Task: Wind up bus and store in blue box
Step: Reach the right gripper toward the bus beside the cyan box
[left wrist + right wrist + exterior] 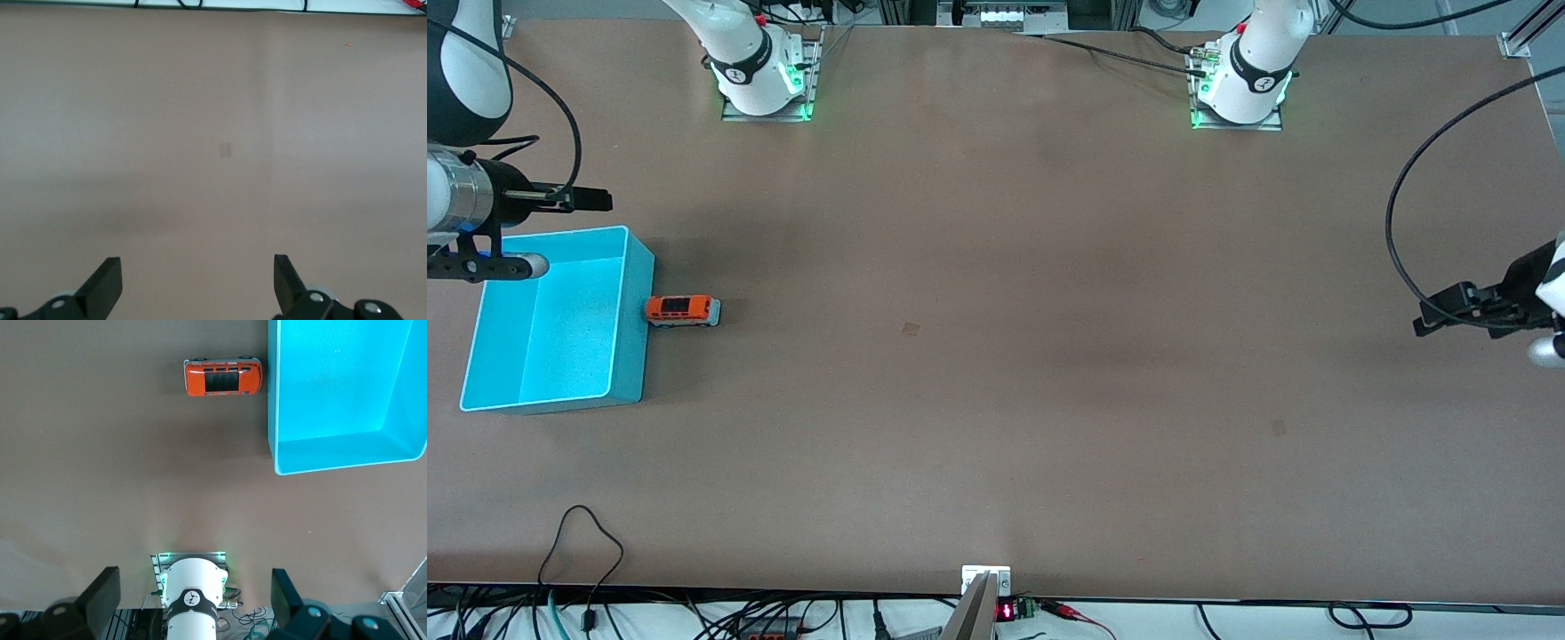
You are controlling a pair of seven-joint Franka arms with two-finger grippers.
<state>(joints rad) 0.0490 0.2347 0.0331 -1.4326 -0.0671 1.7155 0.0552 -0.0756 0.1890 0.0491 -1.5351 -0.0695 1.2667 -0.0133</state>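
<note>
Blue box sits lowest in the front view, at the right arm's end of the table, open-topped with nothing inside. The bus stands on its wheels on the table just beside the box's long wall, on the side toward the left arm's end; whether it touches the wall cannot be told.

Right gripper hangs in the air near the box's farther end, fingers spread wide, holding and touching nothing. Its wrist view looks down on bus and box.

Left gripper waits over bare table at the left arm's end, fingers likewise spread apart, empty.
</note>
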